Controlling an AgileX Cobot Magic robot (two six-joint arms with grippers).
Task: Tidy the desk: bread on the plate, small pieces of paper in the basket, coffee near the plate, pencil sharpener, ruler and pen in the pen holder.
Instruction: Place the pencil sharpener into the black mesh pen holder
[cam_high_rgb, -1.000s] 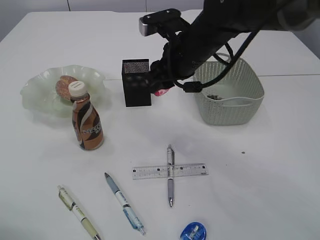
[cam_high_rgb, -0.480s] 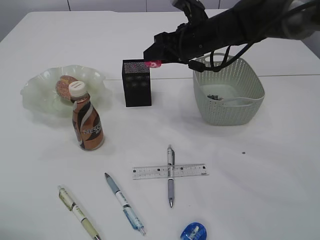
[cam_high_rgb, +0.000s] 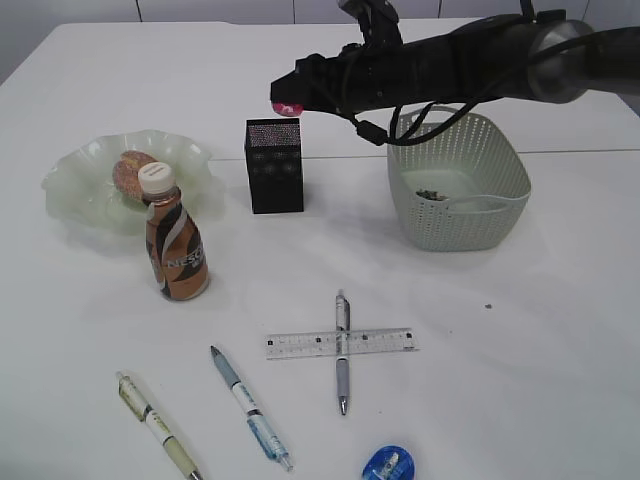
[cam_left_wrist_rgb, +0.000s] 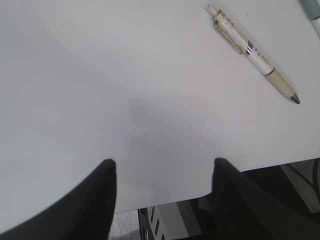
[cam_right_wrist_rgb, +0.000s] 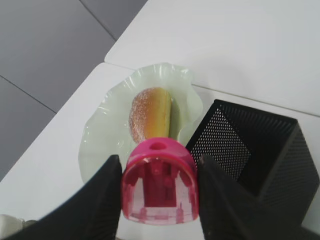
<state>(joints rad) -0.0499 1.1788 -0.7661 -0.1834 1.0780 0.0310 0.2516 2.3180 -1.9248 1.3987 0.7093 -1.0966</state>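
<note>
Sharpener (cam_right_wrist_rgb: 159, 182), pink, is sitting clamped between the jaws of the right gripper (cam_high_rgb: 287, 100), which is hanging in the air above the black mesh pen holder (cam_high_rgb: 274, 165), slightly toward its rear edge. In the right wrist view the two dark fingers (cam_right_wrist_rgb: 102, 200) are pressing on either side of the pink body, with the open top of the holder lying below and to the right of it and the bread (cam_right_wrist_rgb: 149, 115) visible beyond on the pale green plate (cam_high_rgb: 78, 180).

The left gripper (cam_left_wrist_rgb: 162, 165) is hovering over bare table (cam_high_rgb: 520, 330) near its front edge, its jaws standing apart with nothing between them; a cream and white pen (cam_left_wrist_rgb: 252, 52) is lying ahead of it.

On the table, the coffee bottle (cam_high_rgb: 175, 245) is standing upright just in front of the plate, partly overlapping it in the exterior view. The grey-green basket (cam_high_rgb: 460, 180) is sitting to the right of the holder, with a few small dark scraps inside. Nearer the front, a grey pen (cam_high_rgb: 341, 350) is lying across a clear ruler (cam_high_rgb: 340, 343), the two forming a cross. A blue-barrelled pen (cam_high_rgb: 248, 405) is lying to the left of them, the cream pen farther left still. A blue sharpener (cam_high_rgb: 388, 463) is resting at the front edge, partly cut off by the frame.
</note>
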